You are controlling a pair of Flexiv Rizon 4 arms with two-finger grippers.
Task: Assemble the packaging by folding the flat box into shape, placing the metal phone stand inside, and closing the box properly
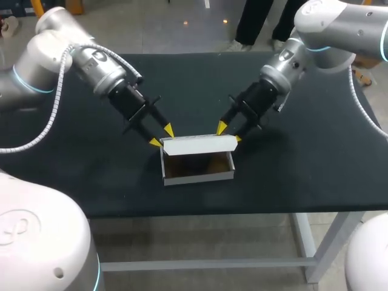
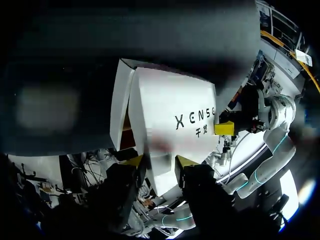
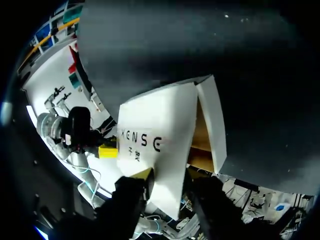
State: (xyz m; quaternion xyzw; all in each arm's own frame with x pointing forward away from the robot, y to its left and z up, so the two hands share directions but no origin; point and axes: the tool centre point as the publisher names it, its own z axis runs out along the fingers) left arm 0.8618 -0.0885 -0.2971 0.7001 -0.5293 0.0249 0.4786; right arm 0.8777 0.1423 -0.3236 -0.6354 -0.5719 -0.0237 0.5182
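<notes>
White box (image 1: 199, 174) sits open mid-worktop (image 1: 303, 170), near the front edge. Interior brown and shadowed, contents unclear. Lid flap (image 1: 199, 144) raised along the back wall. My left fingers (image 1: 168, 130) and right fingers (image 1: 222, 127) are spread, straddling its two ends. Worktop runs wide either side.

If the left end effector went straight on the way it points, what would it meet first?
The raised white lid flap. The left end effector points at the flap's end, and the left wrist view shows the flap directly ahead. Whether they already touch is unclear.
</notes>
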